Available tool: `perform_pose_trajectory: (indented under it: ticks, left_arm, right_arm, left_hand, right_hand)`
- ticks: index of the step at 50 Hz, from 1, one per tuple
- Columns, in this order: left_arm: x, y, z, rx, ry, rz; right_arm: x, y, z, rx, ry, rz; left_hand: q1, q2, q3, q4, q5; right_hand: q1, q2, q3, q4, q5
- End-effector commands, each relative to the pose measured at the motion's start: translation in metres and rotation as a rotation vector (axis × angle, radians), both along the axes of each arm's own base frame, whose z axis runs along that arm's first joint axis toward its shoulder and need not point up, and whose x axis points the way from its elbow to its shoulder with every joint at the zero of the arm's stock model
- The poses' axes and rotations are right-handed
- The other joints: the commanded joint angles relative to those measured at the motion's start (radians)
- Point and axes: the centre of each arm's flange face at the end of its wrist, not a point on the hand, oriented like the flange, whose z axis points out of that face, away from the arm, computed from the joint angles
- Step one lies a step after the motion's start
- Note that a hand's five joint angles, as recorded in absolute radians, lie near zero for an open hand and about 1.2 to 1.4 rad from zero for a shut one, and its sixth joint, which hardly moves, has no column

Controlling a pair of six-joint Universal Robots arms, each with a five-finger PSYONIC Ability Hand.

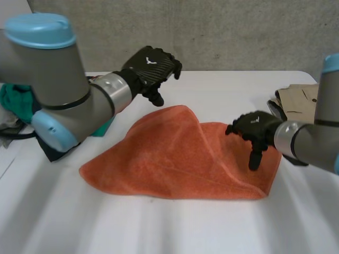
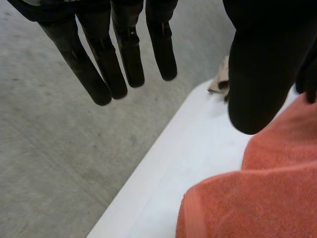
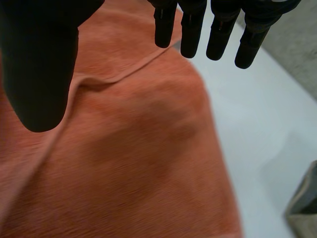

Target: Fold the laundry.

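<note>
An orange towel lies on the white table, partly doubled over, with a raised fold running from its far edge toward the front right. My left hand hovers above the towel's far edge, open, its fingers straight and the thumb apart, holding nothing. The towel's far corner lies below that thumb. My right hand hangs over the towel's right part, open, its fingers pointing down at the cloth and nothing between them and the thumb.
A beige garment lies at the table's back right, close to my right arm. A green cloth sits at the far left behind my left arm. The table's far edge faces a grey wall.
</note>
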Motion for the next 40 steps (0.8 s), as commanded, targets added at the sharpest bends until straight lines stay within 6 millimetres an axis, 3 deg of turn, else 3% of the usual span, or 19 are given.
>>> perform_pose_trajectory:
  ticks: [1, 8, 14, 18, 26, 33, 36, 40]
  left_arm:
    - [-0.018, -0.028, -0.036, -0.031, -0.152, -0.032]
    - [-0.013, -0.054, -0.092, -0.048, -0.331, -0.029]
    - [0.002, -0.078, -0.122, -0.07, -0.396, 0.033]
    - [0.004, -0.083, -0.134, -0.065, -0.402, 0.048]
    - [0.004, -0.088, -0.144, -0.075, -0.402, 0.072]
    - [0.0, -0.085, -0.147, -0.081, -0.403, 0.051]
    - [0.0, -0.082, -0.147, -0.068, -0.415, 0.036]
    - [0.0, -0.078, -0.15, -0.072, -0.452, 0.019]
  right_arm:
    - [-0.006, 0.038, -0.016, 0.05, -0.008, 0.01]
    - [-0.001, 0.07, -0.04, -0.01, -0.028, 0.058]
    - [0.0, 0.067, -0.063, -0.05, -0.048, 0.042]
    - [0.002, 0.067, -0.073, -0.039, -0.038, 0.042]
    - [0.004, 0.054, -0.082, -0.075, -0.015, -0.007]
    - [0.004, 0.045, -0.074, -0.13, -0.019, -0.031]
    - [0.005, 0.043, -0.07, -0.149, -0.025, -0.029]
    - [0.009, 0.038, -0.06, -0.18, -0.034, -0.023]
  left_hand:
    - [-0.073, -0.088, -0.089, -0.084, -0.081]
    - [-0.258, -0.273, -0.274, -0.269, -0.266]
    - [-0.297, -0.312, -0.312, -0.307, -0.305]
    - [-0.27, -0.286, -0.286, -0.281, -0.278]
    - [0.047, 0.031, 0.031, 0.036, 0.039]
    - [0.235, 0.219, 0.219, 0.224, 0.227]
    - [0.41, 0.395, 0.395, 0.399, 0.402]
    - [0.44, 0.425, 0.425, 0.43, 0.432]
  right_hand:
    - [-0.022, -0.008, -0.004, -0.009, -0.001]
    - [-0.054, -0.041, -0.037, -0.041, -0.034]
    - [0.001, 0.015, 0.019, 0.014, 0.022]
    - [0.057, 0.071, 0.075, 0.07, 0.078]
    - [0.412, 0.425, 0.429, 0.425, 0.432]
    - [0.832, 0.845, 0.849, 0.845, 0.852]
    - [0.874, 0.887, 0.891, 0.887, 0.894]
    - [0.897, 0.91, 0.914, 0.91, 0.917]
